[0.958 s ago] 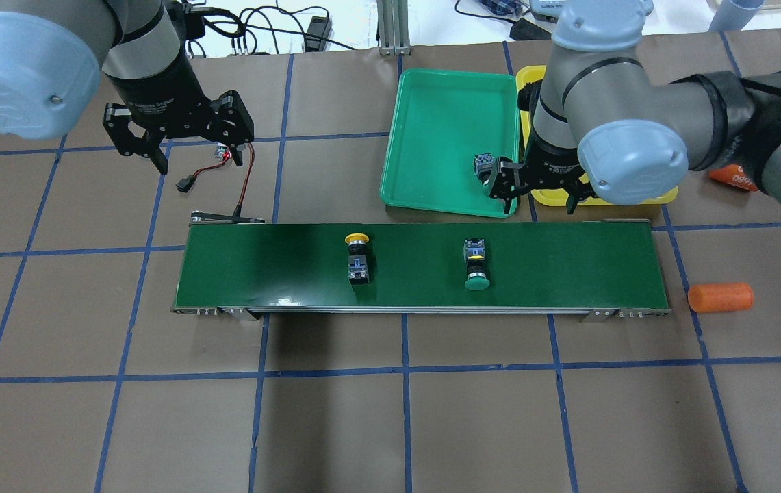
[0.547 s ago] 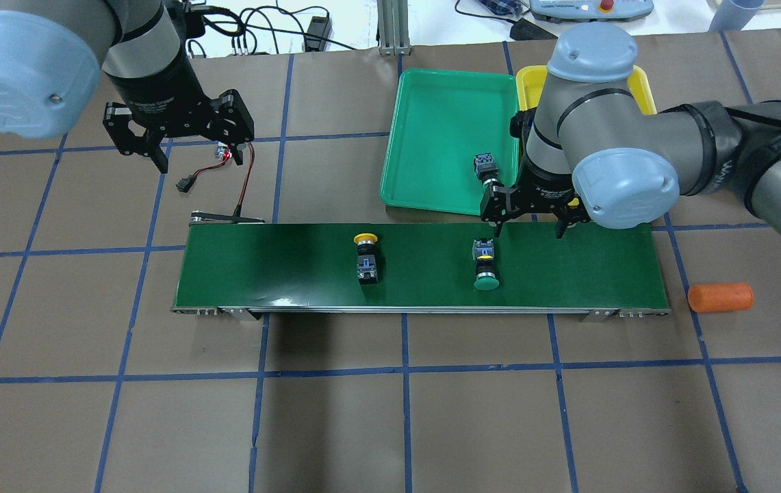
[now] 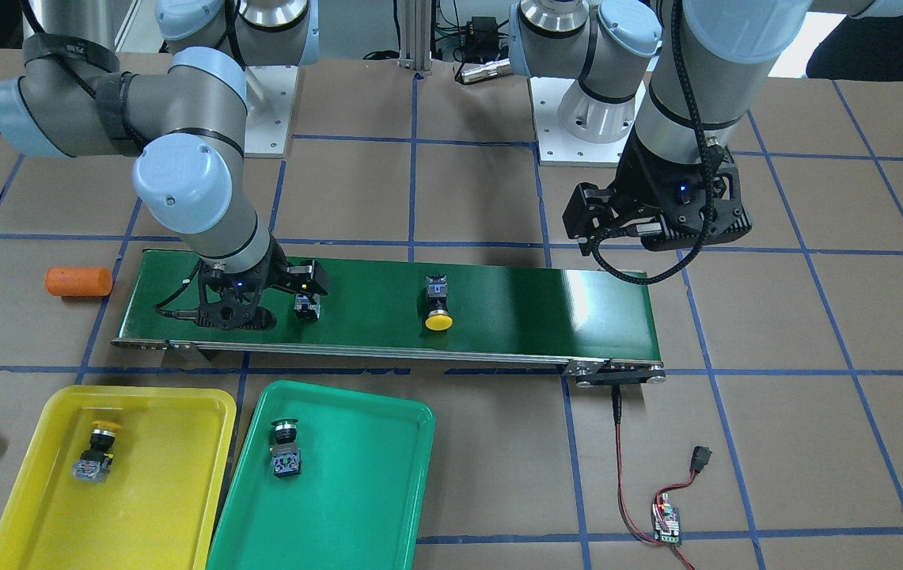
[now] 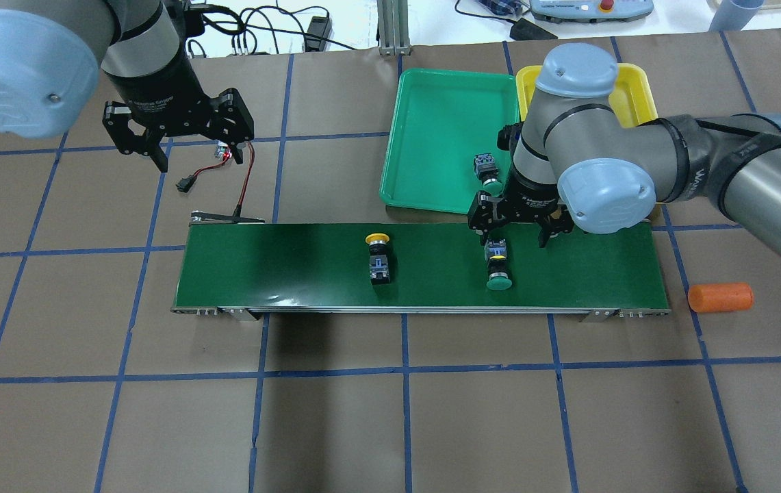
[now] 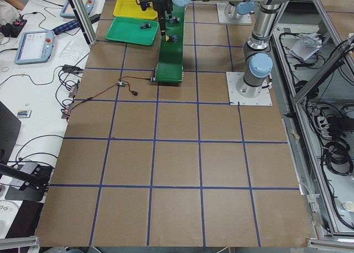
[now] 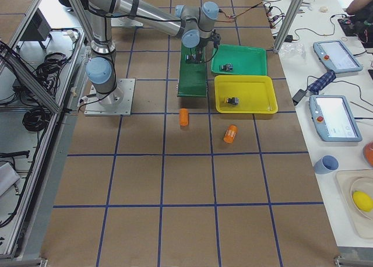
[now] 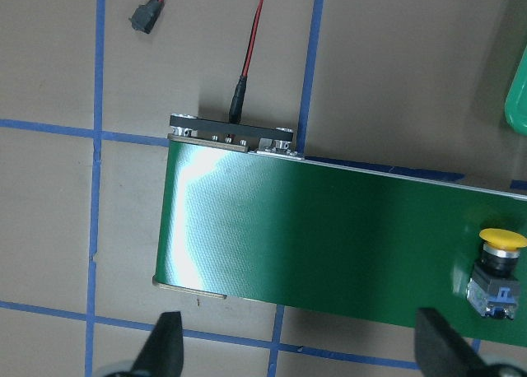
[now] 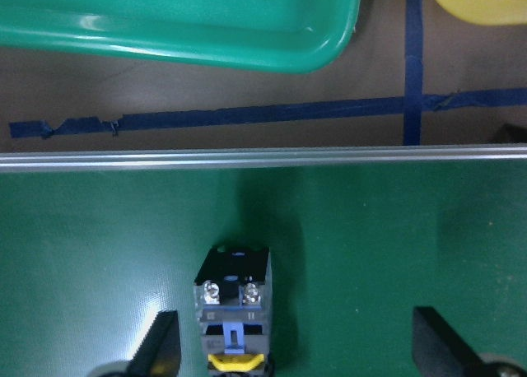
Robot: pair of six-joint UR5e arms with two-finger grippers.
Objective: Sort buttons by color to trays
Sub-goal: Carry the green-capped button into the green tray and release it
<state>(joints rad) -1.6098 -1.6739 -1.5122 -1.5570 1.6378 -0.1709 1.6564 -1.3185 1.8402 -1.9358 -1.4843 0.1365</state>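
Green-capped button (image 4: 497, 267), black-grey body — flat on belt (image 4: 280, 267), right claw (image 4: 512, 238) spread.

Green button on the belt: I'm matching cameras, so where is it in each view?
Front-facing: green button, left on belt.
Overhead: button, belt's right half.
Exterior left: far along belt, tiny.
Exterior right: too small to tell.
Left wrist: absent.
Right wrist: button, bottom centre.
Landmark: the belt.
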